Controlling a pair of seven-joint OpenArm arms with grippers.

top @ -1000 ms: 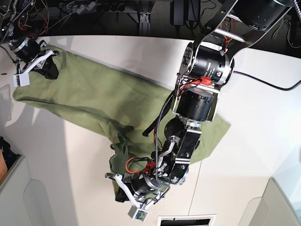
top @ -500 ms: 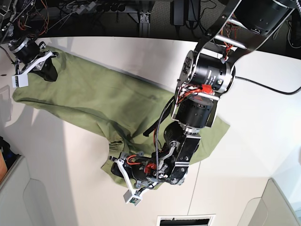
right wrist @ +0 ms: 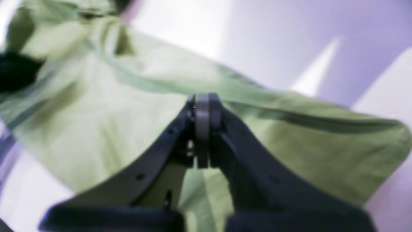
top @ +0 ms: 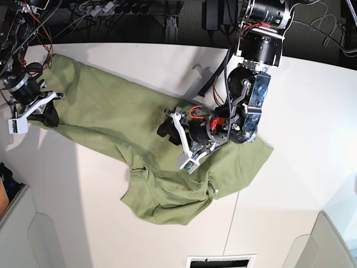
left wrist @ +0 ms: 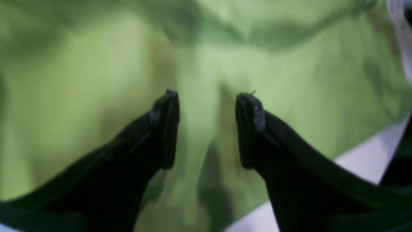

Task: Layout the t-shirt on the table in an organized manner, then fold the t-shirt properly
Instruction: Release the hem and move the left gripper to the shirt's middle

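Note:
The olive-green t-shirt [top: 111, 111] lies crumpled in a diagonal band across the white table [top: 312, 111], bunched at the front near the middle. My left gripper [top: 163, 129] is open, low over the middle of the shirt. In the left wrist view its jaws [left wrist: 206, 129] straddle a raised ridge of cloth [left wrist: 96, 64]. My right gripper [top: 49, 118] is at the shirt's left end, shut and empty above the cloth. In the right wrist view its fingertips [right wrist: 202, 129] are pressed together with the shirt [right wrist: 128, 112] spreading away beyond them.
Cables and dark equipment [top: 139, 11] line the table's back edge. A thin seam [top: 231, 223] runs across the table's front part, beside a white slotted vent [top: 217, 261]. Grey panels [top: 22, 229] stand at the front corners. Bare table shows right of the shirt.
My left arm has let go of the bunched front hem and swung back to the shirt's middle, now open. My right gripper has moved toward the front, empty, above the shirt's left end.

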